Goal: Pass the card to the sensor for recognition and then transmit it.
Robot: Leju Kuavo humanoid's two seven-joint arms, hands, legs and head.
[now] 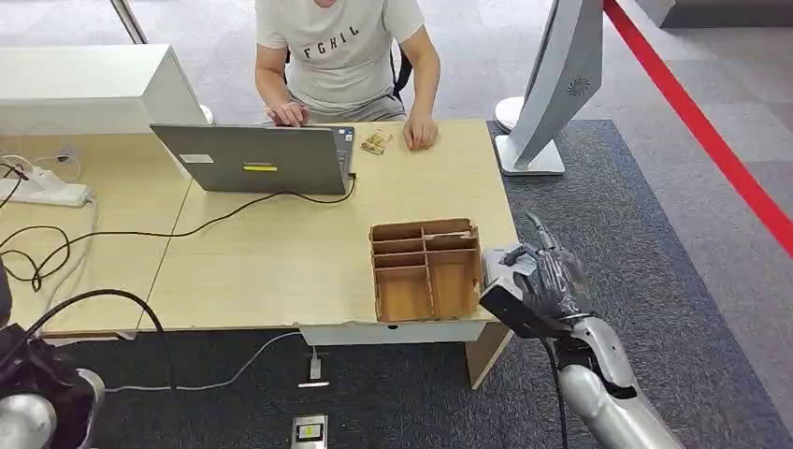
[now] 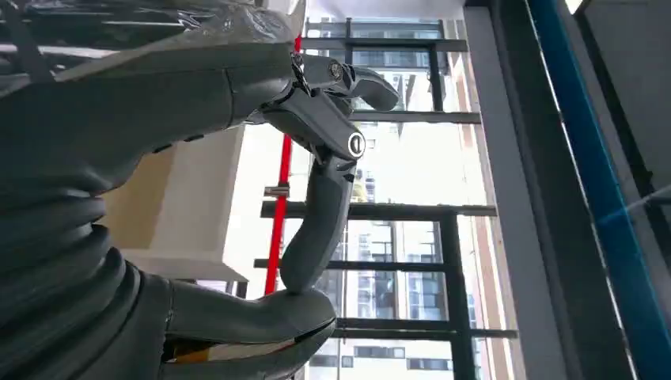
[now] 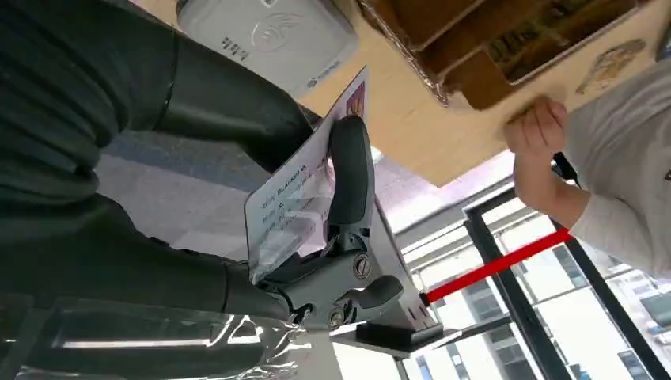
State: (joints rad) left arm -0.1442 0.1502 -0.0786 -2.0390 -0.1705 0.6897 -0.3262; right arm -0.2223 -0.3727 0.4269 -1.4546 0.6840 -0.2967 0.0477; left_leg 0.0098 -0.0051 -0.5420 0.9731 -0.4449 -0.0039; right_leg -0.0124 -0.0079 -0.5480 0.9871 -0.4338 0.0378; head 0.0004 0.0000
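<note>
My right hand (image 1: 535, 279) hovers at the table's front right corner, just right of the cardboard divider box (image 1: 425, 269). It pinches a white printed card (image 3: 305, 186) between the thumb and a dark finger (image 3: 350, 170). The white card sensor (image 3: 265, 32) lies on the tabletop just beyond the card, which stands on edge close to it; whether they touch I cannot tell. In the head view a white bit of the sensor (image 1: 498, 258) peeks out at the hand's left. My left hand (image 2: 320, 166) is raised high by my side, fingers apart and holding nothing.
A person (image 1: 341, 56) sits at the far side of the wooden table (image 1: 281, 253) behind a grey laptop (image 1: 257, 159), one hand (image 1: 420, 133) resting on the tabletop. Cables and a power strip (image 1: 42, 192) lie at the left. A white stand (image 1: 552, 84) rises at the right.
</note>
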